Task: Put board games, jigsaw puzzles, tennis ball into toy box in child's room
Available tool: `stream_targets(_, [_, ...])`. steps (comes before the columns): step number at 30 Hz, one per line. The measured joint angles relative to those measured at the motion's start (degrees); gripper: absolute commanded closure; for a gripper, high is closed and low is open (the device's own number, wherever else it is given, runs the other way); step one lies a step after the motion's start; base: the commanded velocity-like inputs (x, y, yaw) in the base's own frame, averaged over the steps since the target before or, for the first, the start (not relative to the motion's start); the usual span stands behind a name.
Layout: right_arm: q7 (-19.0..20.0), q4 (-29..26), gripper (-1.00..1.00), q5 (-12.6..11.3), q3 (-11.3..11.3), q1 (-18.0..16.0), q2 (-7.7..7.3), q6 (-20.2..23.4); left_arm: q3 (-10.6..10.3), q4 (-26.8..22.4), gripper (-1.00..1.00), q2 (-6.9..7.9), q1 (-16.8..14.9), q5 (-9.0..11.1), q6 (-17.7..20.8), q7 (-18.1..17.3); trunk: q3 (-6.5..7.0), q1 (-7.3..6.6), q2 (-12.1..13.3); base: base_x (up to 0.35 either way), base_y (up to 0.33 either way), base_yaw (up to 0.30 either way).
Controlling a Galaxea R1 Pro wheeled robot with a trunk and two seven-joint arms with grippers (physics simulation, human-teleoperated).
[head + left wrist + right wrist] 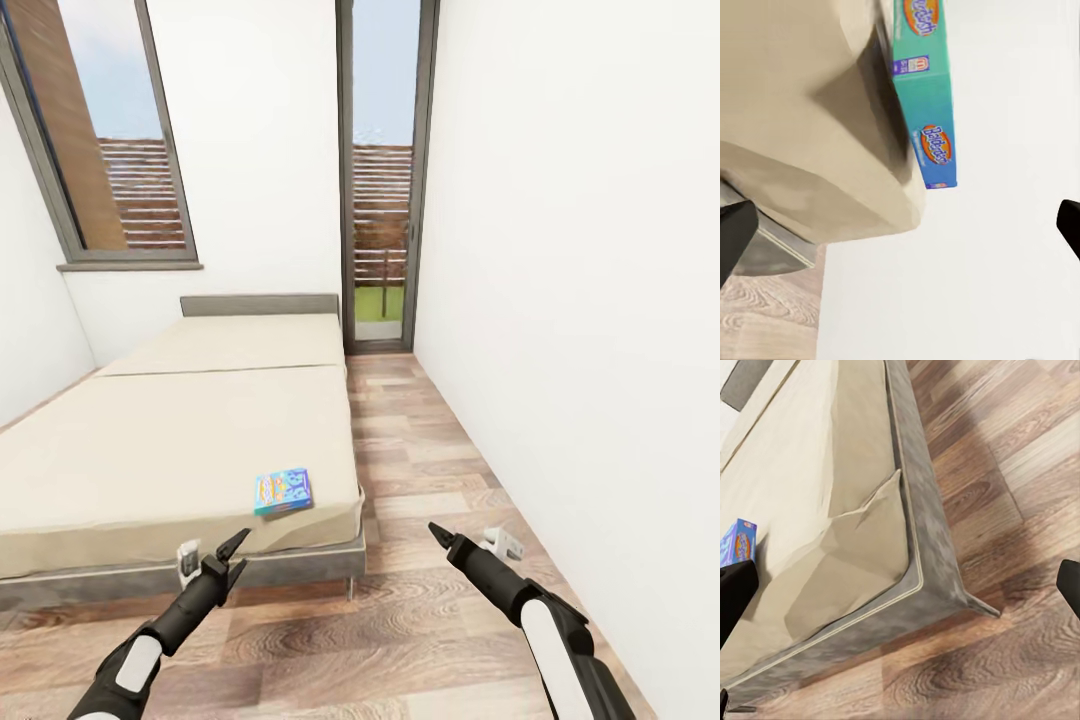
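One board game [284, 491], blue-and-orange, is seen lying flat on the bed [150, 450] at its near right corner, close to the mattress edge. Left gripper [238, 560] is held just in front of the bed frame, below and left of the box, fingers apart, nothing gripped. Right gripper [437, 533] is held over the wood floor [420, 620] right of the bed, empty; finger spacing can't be told from the head view

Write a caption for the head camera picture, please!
Both grippers, left and right, hover before the bed, where a board game lies.
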Motion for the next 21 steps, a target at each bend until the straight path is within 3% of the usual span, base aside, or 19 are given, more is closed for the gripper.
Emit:
stream_targets(5, [0.3,0.0,-1.0,0.0,0.0,0.0,-0.01,0.0,2.5,0.3,-1.0,-0.21,0.0,0.0,-2.9,0.0,-0.9,1.1,-2.0,0.0,0.0,0.0])
stream_targets(21, [0.4,0.1,-1.0,0.0,-0.1,0.0,-0.02,0.0,3.1,1.9,-1.0,-0.34,0.0,-0.2,-3.4,-0.4,-1.08,1.32,-2.4,0.0,0.0,0.0])
